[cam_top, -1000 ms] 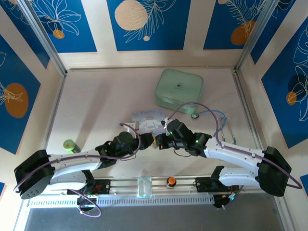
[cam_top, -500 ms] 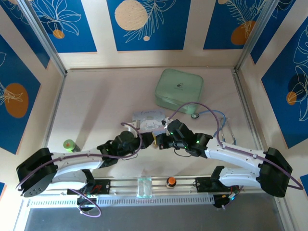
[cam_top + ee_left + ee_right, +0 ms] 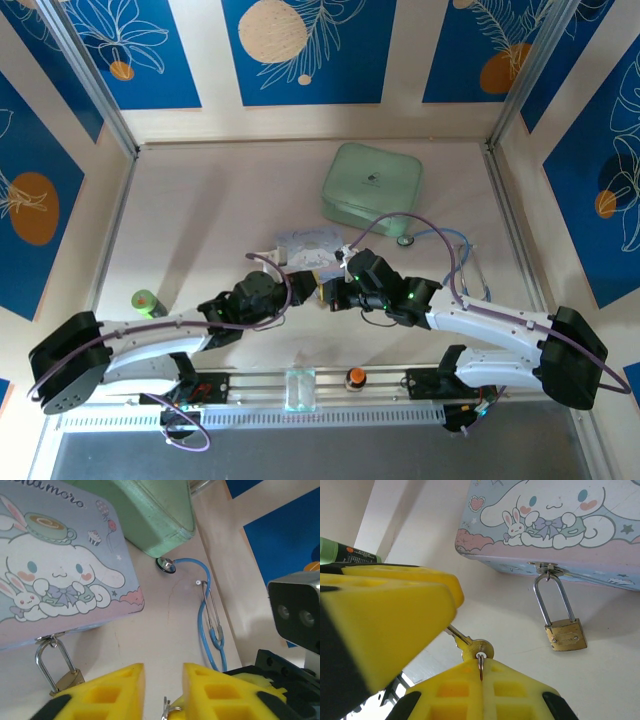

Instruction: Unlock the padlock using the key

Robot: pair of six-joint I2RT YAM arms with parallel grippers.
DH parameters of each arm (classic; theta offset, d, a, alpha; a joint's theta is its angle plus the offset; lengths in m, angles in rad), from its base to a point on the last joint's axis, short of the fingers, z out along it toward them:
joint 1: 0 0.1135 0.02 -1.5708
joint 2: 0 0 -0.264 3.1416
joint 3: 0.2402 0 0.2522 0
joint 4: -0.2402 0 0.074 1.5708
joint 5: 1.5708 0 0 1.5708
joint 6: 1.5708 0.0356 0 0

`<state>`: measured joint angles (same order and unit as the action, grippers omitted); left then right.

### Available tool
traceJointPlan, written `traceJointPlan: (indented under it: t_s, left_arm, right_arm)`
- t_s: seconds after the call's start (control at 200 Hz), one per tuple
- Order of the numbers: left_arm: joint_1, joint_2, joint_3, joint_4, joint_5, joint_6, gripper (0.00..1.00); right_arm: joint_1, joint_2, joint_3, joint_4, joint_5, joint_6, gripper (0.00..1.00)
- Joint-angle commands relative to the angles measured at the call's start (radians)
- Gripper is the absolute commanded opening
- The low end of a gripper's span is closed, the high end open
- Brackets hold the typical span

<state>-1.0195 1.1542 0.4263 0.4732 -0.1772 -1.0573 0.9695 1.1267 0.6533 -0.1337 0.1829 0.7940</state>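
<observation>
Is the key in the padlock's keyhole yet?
No. The right wrist view shows the key pinched in the right fingers, clear of the padlock, which hangs from the tin.

Overhead view faces down; 2 close wrist views share the padlock [image 3: 65, 678].

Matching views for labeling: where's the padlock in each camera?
top external: too small to tell; look along the near edge of the tin.
left wrist: padlock at lower left, hanging from the hasp under the tin.
right wrist: right of centre, hanging from the hasp under the tin.
Shared landmark: the tin.
</observation>
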Motion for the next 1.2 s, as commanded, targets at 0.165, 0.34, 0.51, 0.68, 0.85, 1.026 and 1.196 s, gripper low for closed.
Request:
traceJointPlan:
  t_s: [0.165, 0.34, 0.51, 0.68, 0.85, 1.026, 1.196]
  left_arm:
    - [-0.010, 0.045, 0.034, -0.013, 0.031, 0.001, 0.02]
    - [-0.010, 0.022, 0.029, -0.009, 0.025, -0.002, 0.00]
    - [-0.007, -0.057, 0.025, -0.040, -0.011, 0.008, 0.00]
    - [0.004, -0.155, 0.018, -0.021, -0.029, 0.029, 0.00]
    - [0.025, -0.226, 0.003, 0.119, 0.021, 0.027, 0.00]
    - [0.045, -0.236, 0.034, 0.184, 0.059, 0.011, 0.00]
    - [0.060, -0.189, 0.058, 0.272, 0.112, -0.012, 0.00]
  right_arm:
    - [0.009, -0.020, -0.006, 0.026, 0.000, 0.009, 0.00]
    - [0.006, -0.024, -0.011, 0.045, -0.004, 0.004, 0.07]
    - [-0.013, -0.108, -0.031, 0.100, -0.036, -0.044, 0.54]
    - [-0.083, -0.255, -0.133, 0.317, -0.121, 0.021, 0.98]
    - [-0.241, -0.262, -0.166, 0.553, -0.387, 0.207, 0.99]
    - [-0.222, -0.254, -0.129, 0.625, -0.420, 0.213, 0.91]
    - [-0.216, -0.210, -0.140, 0.730, -0.445, 0.268, 0.72]
